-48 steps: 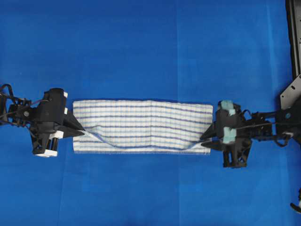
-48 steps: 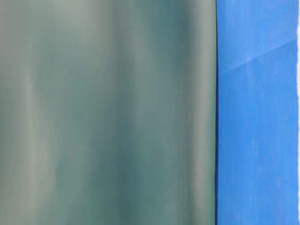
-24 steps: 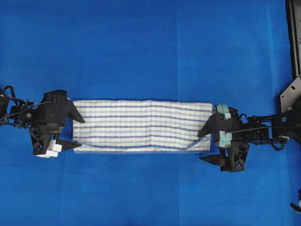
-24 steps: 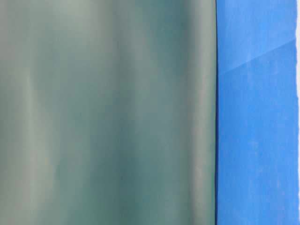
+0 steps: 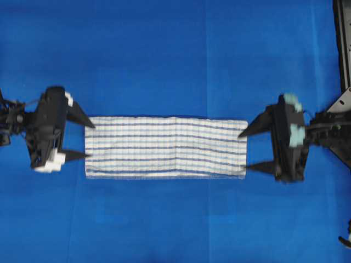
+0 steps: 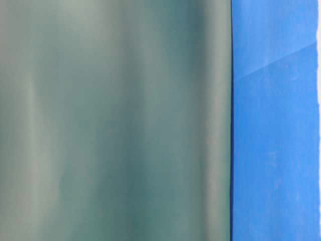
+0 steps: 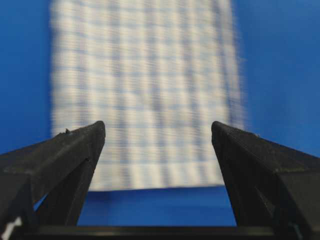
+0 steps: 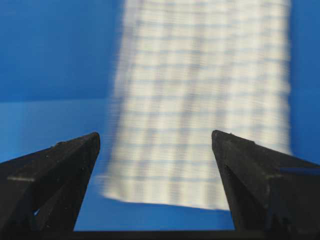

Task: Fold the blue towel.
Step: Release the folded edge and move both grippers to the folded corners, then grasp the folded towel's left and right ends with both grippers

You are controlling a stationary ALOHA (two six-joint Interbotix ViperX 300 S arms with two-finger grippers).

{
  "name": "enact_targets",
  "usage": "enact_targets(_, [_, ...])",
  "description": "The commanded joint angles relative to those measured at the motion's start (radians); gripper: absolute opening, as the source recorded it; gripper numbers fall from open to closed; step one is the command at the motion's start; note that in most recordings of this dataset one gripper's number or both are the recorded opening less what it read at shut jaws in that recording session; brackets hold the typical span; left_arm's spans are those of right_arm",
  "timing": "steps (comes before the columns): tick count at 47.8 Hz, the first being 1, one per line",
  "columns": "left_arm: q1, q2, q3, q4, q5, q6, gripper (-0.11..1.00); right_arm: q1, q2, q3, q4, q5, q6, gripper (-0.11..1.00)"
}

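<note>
A folded white woven towel with thin dark-blue and pale teal stripes [image 5: 165, 147] lies flat at the centre of the solid-blue covered tabletop [image 5: 164, 55]. The black left gripper [image 5: 82, 139] at nine o'clock and the black right gripper [image 5: 247, 150] at three o'clock flank its short ends, both released with jaws spread, holding nothing. A black metal frame [image 5: 343, 44] lines the two o'clock edge; bare blue covering surrounds the towel's long edges.

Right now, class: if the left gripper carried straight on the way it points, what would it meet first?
The left gripper, jaws open, points at the blue towel. It would likely meet the towel's near short edge first, though its height above the cloth is unclear.
</note>
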Motion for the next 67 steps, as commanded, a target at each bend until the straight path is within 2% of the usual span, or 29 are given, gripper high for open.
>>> enact_targets(1, [0.054,-0.005,-0.011,0.003,-0.003,0.021,0.83,-0.087,-0.008,-0.003,-0.006,0.02,-0.02,0.83])
enact_targets(7, [0.107,0.032,-0.011,0.003,-0.014,0.063,0.82,-0.167,0.035,-0.003,-0.025,0.043,-0.055,0.83])
enact_targets(12, [0.124,0.075,-0.009,0.003,-0.04,0.08,0.82,-0.201,0.095,-0.011,-0.026,0.041,-0.067,0.83])
enact_targets(26, [0.124,0.222,-0.006,0.003,-0.124,0.08,0.82,-0.202,0.279,-0.025,-0.023,-0.025,-0.064,0.83])
enact_targets(36, [0.12,0.264,-0.018,0.003,-0.126,0.08,0.81,-0.196,0.295,-0.034,-0.021,-0.032,-0.064,0.8])
enact_targets(41, [0.12,0.262,-0.015,0.003,-0.123,0.08,0.72,-0.186,0.295,-0.034,-0.021,-0.04,-0.064,0.69])
enact_targets(44, [0.12,0.262,-0.014,0.003,-0.12,0.078,0.56,-0.179,0.295,-0.034,-0.023,-0.04,-0.064,0.55])
enact_targets(48, [0.12,0.261,-0.011,0.003,-0.114,0.078,0.32,-0.175,0.295,-0.034,-0.023,-0.041,-0.064,0.3])
enact_targets(54, [0.12,0.259,-0.011,0.003,-0.089,0.08,0.04,-0.173,0.295,-0.032,-0.023,-0.04,-0.064,0.05])
enact_targets(58, [0.12,0.256,-0.014,0.003,-0.071,0.08,0.04,-0.173,0.295,-0.034,-0.023,-0.04,-0.066,-0.03])
enact_targets(67, [0.12,0.221,-0.023,0.003,-0.035,0.08,0.04,-0.173,0.278,-0.038,-0.023,-0.035,-0.067,-0.03])
